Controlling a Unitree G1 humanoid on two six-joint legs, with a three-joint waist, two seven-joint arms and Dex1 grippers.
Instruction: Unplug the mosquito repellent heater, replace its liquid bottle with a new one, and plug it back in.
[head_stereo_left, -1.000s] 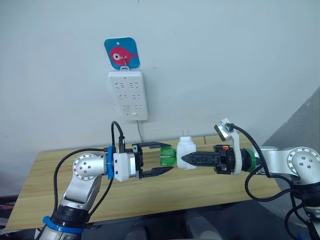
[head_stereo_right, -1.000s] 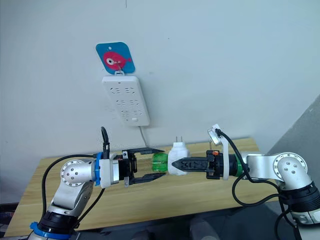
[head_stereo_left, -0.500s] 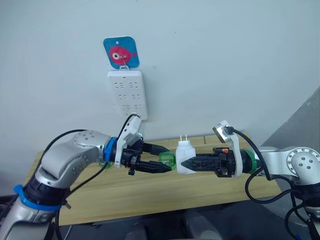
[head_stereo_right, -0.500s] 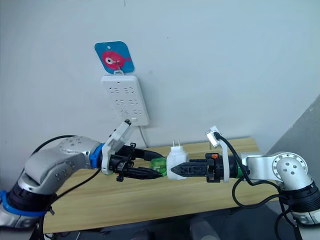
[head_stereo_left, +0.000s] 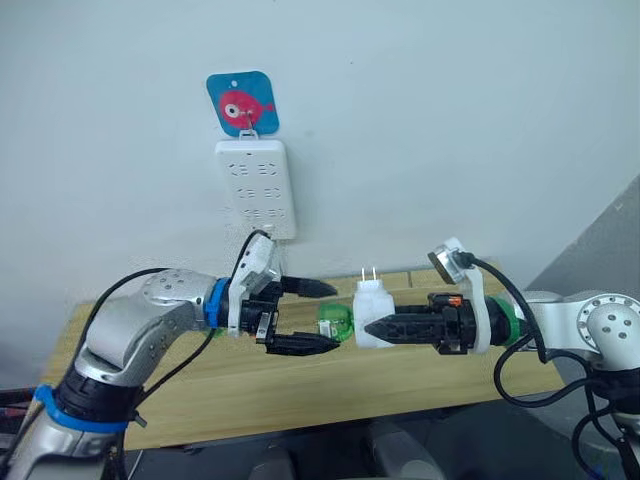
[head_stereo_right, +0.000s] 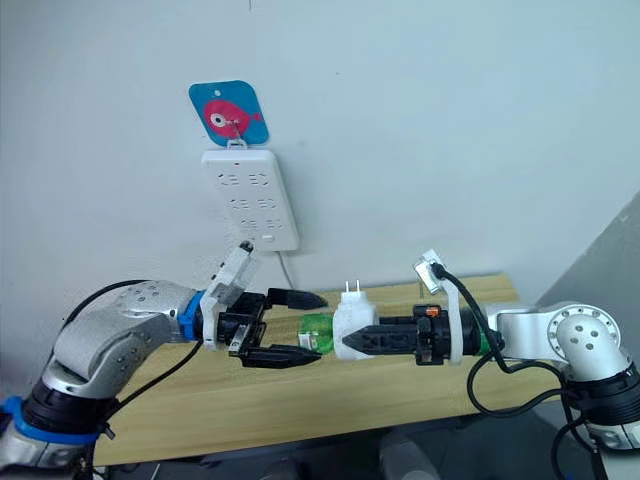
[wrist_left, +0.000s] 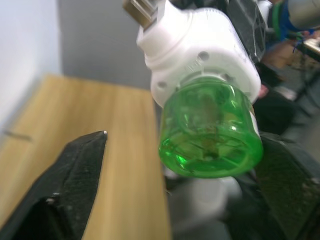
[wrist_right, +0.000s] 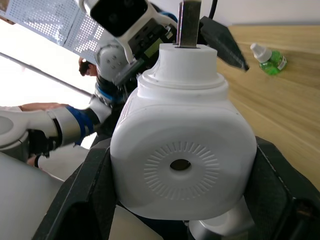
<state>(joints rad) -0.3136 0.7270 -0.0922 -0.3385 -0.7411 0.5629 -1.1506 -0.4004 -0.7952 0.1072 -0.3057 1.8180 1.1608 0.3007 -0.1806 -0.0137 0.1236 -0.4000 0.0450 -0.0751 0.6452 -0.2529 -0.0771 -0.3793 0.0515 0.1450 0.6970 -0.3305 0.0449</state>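
Over wooden table (head_stereo_left: 420, 375), heater (head_stereo_left: 372, 313) between right fingers (head_stereo_left: 385, 326)

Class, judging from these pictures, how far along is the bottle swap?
Done: the heater is unplugged, gripped by the right gripper. In hand: the open left gripper straddles its green bottle. Left: remove it, fit the spare bottle from the table, replug into the power strip.

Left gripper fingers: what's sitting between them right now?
The green bottle, still on the heater; the open fingers flank it without touching, per the left wrist view.
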